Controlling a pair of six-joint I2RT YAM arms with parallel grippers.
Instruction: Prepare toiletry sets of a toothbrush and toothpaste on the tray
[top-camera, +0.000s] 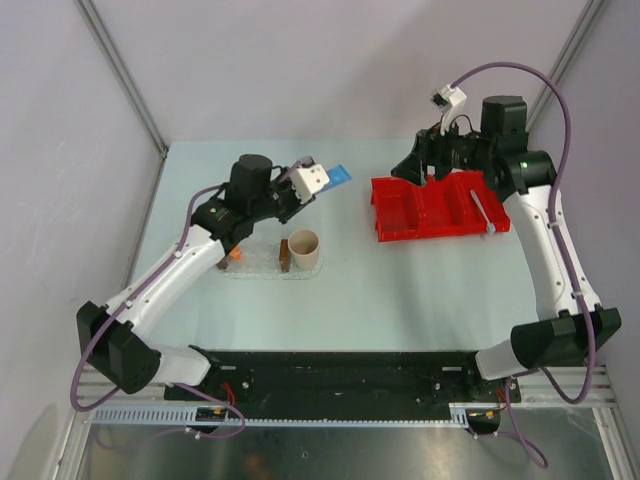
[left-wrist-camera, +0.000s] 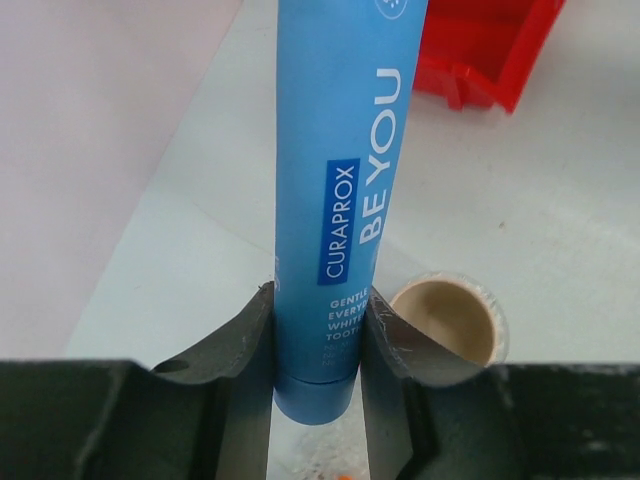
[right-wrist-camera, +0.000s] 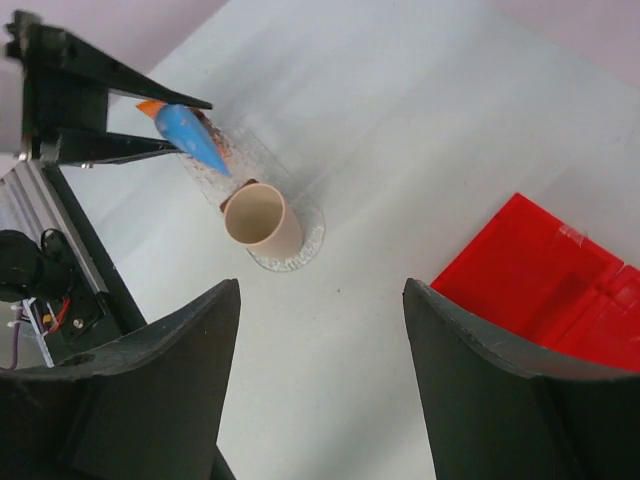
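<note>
My left gripper is shut on the blue toothpaste tube, near its cap end, and holds it in the air above the table beyond the tray. The tube fills the left wrist view between my fingers. The clear oval tray lies below, with the orange toothpaste tube at its left end. A pale toothbrush lies in the red bin. My right gripper hovers open and empty over the bin's far left corner; in its wrist view I see the tray and the blue tube.
A beige cup stands on the tray's right end, next to a brown block; the cup also shows in both wrist views. The red divided bin sits at the right back of the table.
</note>
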